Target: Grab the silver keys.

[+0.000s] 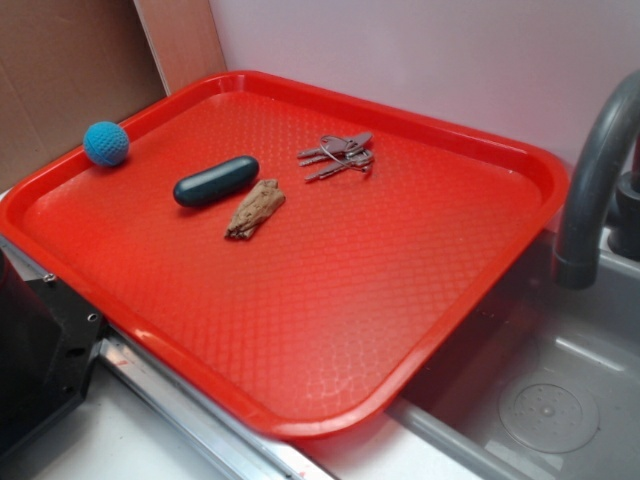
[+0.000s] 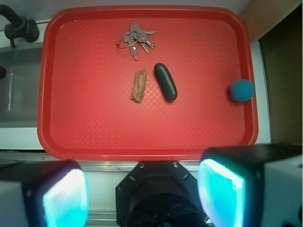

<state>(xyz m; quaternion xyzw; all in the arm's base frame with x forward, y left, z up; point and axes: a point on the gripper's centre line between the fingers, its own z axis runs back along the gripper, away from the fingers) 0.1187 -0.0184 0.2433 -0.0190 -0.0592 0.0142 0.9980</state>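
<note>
In the wrist view, the gripper (image 2: 144, 194) hangs open and empty over the near edge of a red tray (image 2: 142, 142). Farther in lie a brown wood chip (image 2: 138, 86) and a dark oval case (image 2: 165, 81). The silver keys (image 2: 136, 39) rest untouched near the far rim, so the whole reach and grasp remain.
</note>
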